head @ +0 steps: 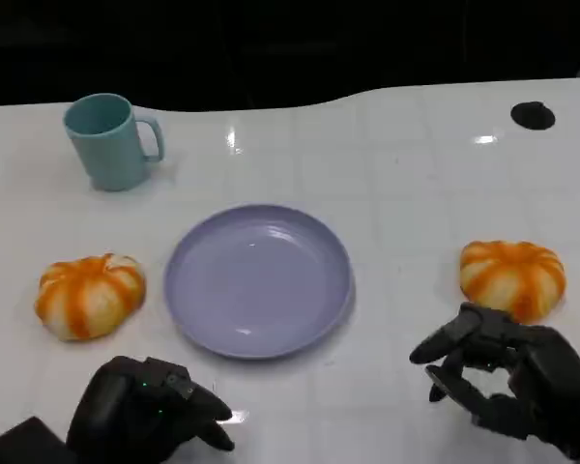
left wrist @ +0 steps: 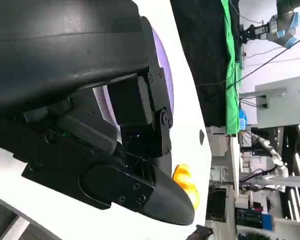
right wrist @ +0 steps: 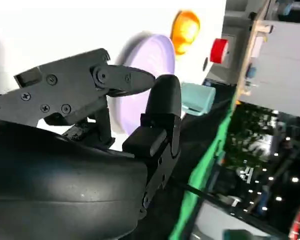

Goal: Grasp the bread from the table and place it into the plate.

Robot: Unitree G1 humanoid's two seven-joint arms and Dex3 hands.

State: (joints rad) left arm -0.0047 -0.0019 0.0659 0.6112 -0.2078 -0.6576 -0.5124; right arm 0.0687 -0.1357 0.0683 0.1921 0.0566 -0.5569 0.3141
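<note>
Bread sits on the white table (head: pixel 396 184) in 2 spots, and each piece is a round bun, orange with white stripes, a bit like a little pumpkin. Both are a little wider than tall, lying flat with the long way going side to side. The left bread (head: pixel 89 295) lies just beside the purple plate (head: pixel 258 279), and the right bread (head: pixel 513 277) lies well apart from it. The right hand (head: pixel 507 380) sits just in front of the right bread, fingers slightly apart and holding nothing. The left hand (head: pixel 147 406) rests low with fingers curled, holding nothing. A teal mug (head: pixel 111 141) stands far back.
</note>
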